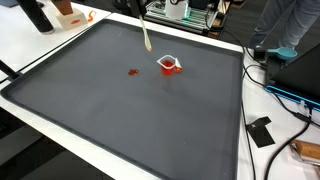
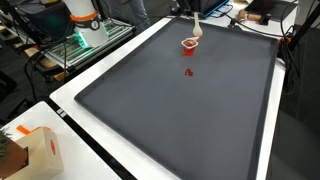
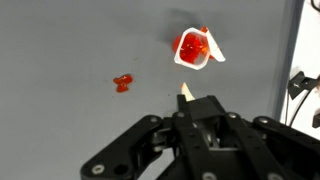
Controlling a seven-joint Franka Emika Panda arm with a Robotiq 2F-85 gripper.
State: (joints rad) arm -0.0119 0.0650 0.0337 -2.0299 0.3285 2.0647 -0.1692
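**A:** Gripper state?

**B:** The gripper is showing its fingers drawn together, clamping a pale spoon. In the wrist view only the spoon's tip is poking out past them. In an exterior view the spoon is hanging tilted, with its lower end coming down close beside the cup.

**A:** Touching the cup?

**B:** Cannot tell. In one exterior view a gap is showing between them, while in an exterior view from the opposite end the tip is overlapping the cup's rim.

**A:** And the cup?

**B:** It is small and white, holding something red, and standing upright on the dark mat just ahead of the spoon's tip.

**A:** Any writing?

**B:** The cup is showing no readable print at this size. A cardboard box, well apart from the cup on the white table, is carrying an orange mark too small to read.

**A:** Surroundings?

**B:** A red piece is lying on the mat near the cup, apart from it. Cables are trailing over the table well off from the cup, beyond the mat's edge. Only open mat is lying between the spoon tip and the cup.
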